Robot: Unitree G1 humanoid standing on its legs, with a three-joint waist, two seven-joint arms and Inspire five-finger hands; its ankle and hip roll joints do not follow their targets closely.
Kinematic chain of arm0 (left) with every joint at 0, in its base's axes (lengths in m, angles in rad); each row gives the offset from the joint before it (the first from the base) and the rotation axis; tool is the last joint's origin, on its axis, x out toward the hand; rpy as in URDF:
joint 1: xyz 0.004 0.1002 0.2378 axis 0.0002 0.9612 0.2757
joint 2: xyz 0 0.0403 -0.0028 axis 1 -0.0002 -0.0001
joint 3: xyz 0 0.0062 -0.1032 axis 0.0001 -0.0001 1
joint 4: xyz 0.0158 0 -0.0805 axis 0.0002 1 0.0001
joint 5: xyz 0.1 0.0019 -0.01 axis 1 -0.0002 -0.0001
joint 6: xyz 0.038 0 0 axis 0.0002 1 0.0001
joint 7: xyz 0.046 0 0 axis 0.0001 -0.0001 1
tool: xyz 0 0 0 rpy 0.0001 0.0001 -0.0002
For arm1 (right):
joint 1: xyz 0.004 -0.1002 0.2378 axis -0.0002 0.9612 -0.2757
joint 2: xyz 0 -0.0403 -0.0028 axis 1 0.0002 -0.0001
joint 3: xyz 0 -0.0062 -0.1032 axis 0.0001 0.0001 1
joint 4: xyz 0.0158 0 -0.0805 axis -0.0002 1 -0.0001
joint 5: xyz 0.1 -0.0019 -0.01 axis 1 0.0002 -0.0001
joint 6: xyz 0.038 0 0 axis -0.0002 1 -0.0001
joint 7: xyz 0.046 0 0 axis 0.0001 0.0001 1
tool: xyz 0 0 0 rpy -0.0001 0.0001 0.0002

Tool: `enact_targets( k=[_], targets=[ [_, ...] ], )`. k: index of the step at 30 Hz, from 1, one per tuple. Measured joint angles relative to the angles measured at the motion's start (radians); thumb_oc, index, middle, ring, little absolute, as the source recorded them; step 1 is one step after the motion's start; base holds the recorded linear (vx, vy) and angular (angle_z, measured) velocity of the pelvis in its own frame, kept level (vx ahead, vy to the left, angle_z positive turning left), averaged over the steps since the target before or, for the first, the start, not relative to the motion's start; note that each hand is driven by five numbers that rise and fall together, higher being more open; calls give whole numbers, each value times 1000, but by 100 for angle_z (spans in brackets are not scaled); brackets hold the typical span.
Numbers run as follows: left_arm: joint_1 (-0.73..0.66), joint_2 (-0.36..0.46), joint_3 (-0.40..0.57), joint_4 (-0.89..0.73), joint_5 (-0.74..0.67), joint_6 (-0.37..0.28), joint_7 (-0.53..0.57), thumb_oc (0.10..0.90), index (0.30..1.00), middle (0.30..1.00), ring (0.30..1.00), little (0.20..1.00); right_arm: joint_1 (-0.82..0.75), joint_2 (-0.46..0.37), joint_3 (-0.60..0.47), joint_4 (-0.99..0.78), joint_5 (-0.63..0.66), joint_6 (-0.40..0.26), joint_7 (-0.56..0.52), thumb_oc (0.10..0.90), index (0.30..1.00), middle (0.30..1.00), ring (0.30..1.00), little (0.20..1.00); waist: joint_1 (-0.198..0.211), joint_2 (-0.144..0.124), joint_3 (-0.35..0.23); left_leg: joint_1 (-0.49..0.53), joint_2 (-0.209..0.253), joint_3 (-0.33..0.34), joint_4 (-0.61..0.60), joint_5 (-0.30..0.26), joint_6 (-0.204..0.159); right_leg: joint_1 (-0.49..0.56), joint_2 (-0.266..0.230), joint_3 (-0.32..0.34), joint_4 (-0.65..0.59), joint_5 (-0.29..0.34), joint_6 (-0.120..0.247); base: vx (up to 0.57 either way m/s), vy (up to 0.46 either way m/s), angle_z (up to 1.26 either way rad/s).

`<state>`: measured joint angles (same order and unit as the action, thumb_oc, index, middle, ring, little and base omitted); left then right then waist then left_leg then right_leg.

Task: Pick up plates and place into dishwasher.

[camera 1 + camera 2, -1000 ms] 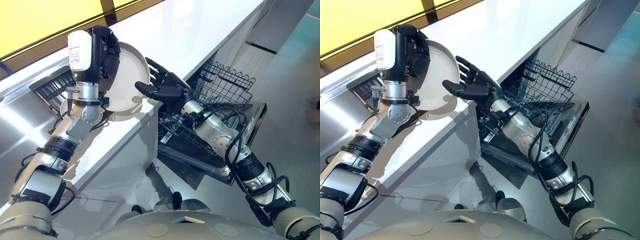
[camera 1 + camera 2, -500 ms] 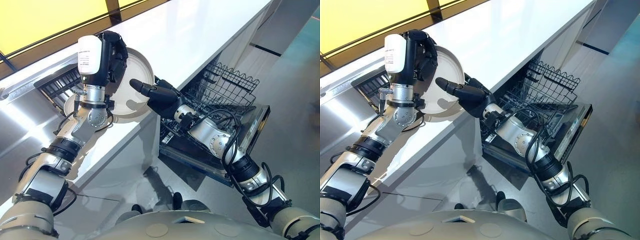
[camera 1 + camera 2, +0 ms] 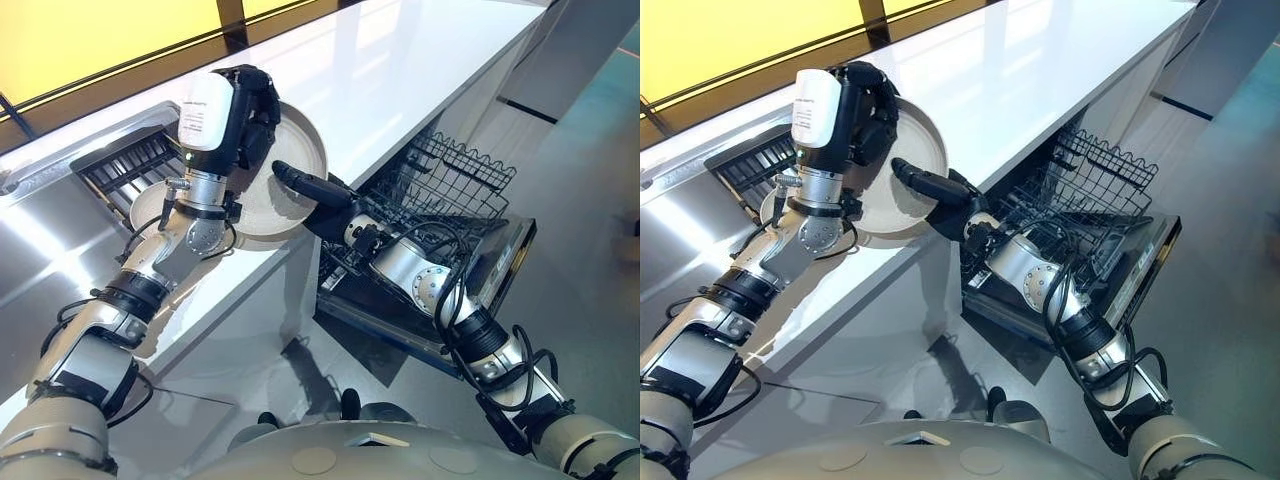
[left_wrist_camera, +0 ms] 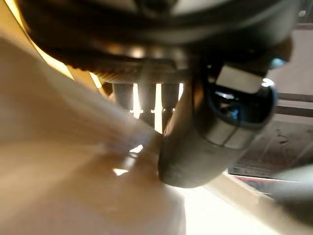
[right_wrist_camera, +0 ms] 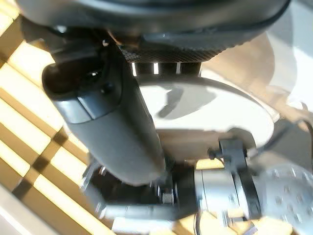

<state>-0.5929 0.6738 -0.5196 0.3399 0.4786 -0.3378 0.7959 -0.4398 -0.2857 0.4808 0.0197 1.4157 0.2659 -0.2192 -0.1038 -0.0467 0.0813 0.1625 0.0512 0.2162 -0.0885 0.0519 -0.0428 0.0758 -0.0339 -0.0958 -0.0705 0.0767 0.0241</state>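
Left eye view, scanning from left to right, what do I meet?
Dark slatted rack, left robot hand gripping the plate, right robot hand, dishwasher wire basket.

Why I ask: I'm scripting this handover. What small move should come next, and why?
Probably close the right hand on the plate. The left hand grips the plate tilted above the counter, the right hand sits at its lower edge, and the open dishwasher rack lies on the right arm's side.
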Motion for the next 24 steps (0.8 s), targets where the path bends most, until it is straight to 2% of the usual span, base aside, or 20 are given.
enact_targets(
  k=[11, 12, 13, 14, 18, 24],
  targets=[
    [-15, -5, -27, -15, 33, 7, -5, 100, 300, 300, 300, 200, 0, -4, 0, 10, 4, -22, -30, 100, 300, 300, 300, 200, -7, 3, -1, 0, 1, -8, 0, 0, -1, 0, 1, 0, 0, 0, 0, 0, 0, 0],
    [-16, -5, -27, -14, 33, 7, -6, 303, 474, 474, 474, 403, 0, -4, 0, 10, 6, -22, -31, 100, 300, 300, 300, 200, -7, 3, -1, 0, 1, -8, 0, 0, -1, 0, 1, 0, 0, 0, 0, 0, 0, 0],
    [-16, -5, -27, -15, 32, 8, -8, 396, 554, 554, 554, 496, 0, -4, 0, 10, 7, -22, -31, 100, 300, 300, 300, 200, -7, 3, -1, 0, 1, -8, 0, 0, -1, 0, 1, 0, 0, 0, 0, 0, 0, 0],
    [-17, -5, -26, -15, 29, 8, -17, 800, 900, 900, 900, 900, 0, -4, 0, 10, 11, -22, -35, 100, 300, 300, 300, 200, -7, 3, -1, 0, 1, -8, 0, 0, -1, 0, 1, 0, 0, 0, 0, 0, 0, 0],
    [-17, -8, -26, -17, -41, 6, -69, 800, 900, 900, 900, 900, 0, -5, 0, 20, 25, -30, -47, 100, 300, 300, 300, 200, -4, 3, -1, 0, 1, -7, 0, 0, -1, 0, 0, 0, 0, 0, 0, -1, -16, 0],
    [-54, -12, -15, -49, -157, 12, -164, 800, 900, 900, 900, 900, 0, -11, 1, 20, 141, -56, -74, 100, 300, 300, 300, 200, -1, 6, -1, 0, 2, -8, 0, 1, -1, 0, 1, -1, -1, 0, 0, 6, -34, 0]
  ],
)
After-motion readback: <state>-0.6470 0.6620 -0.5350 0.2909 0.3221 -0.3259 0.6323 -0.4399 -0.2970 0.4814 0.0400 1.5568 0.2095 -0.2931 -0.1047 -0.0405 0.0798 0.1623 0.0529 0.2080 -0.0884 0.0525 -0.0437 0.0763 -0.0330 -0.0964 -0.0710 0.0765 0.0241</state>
